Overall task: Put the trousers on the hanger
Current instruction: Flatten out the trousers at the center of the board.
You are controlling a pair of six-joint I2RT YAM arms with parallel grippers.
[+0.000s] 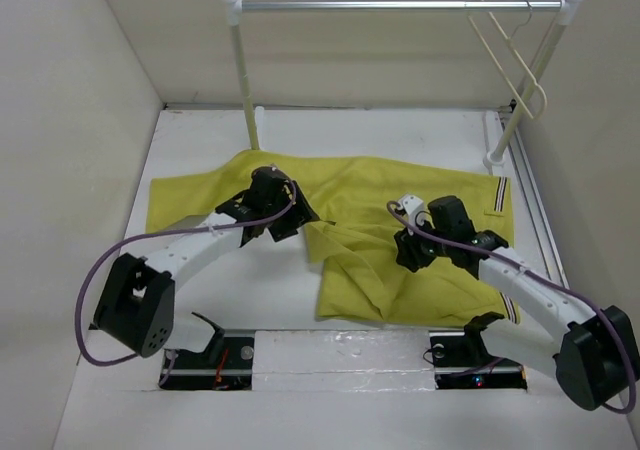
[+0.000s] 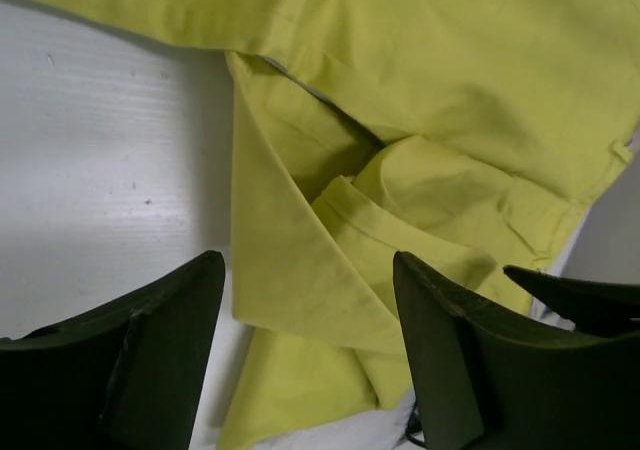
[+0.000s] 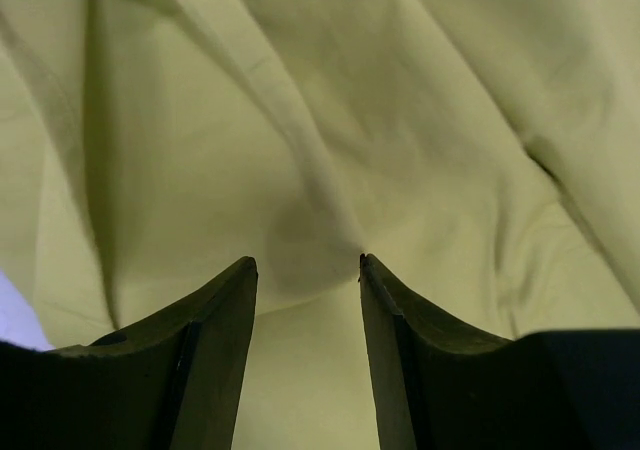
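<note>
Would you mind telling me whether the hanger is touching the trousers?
Apart: the top view shows the hanger hanging on the rail, clear of the trousers below.

Yellow trousers [image 1: 380,185] spread rumpled across a white table [image 1: 200,145], one part folded back toward the near edge, a small striped tab [image 1: 500,196] at the right-hand end. Left gripper [image 1: 296,220] low over the cloth near its middle fold; right gripper [image 1: 408,254] low over the cloth further right, the two well apart. Behind, a metal rail [image 1: 400,6] on white posts, with a thin cream hanger [image 1: 505,70] hooked at its right end, tilted, well apart from the trousers.
</note>
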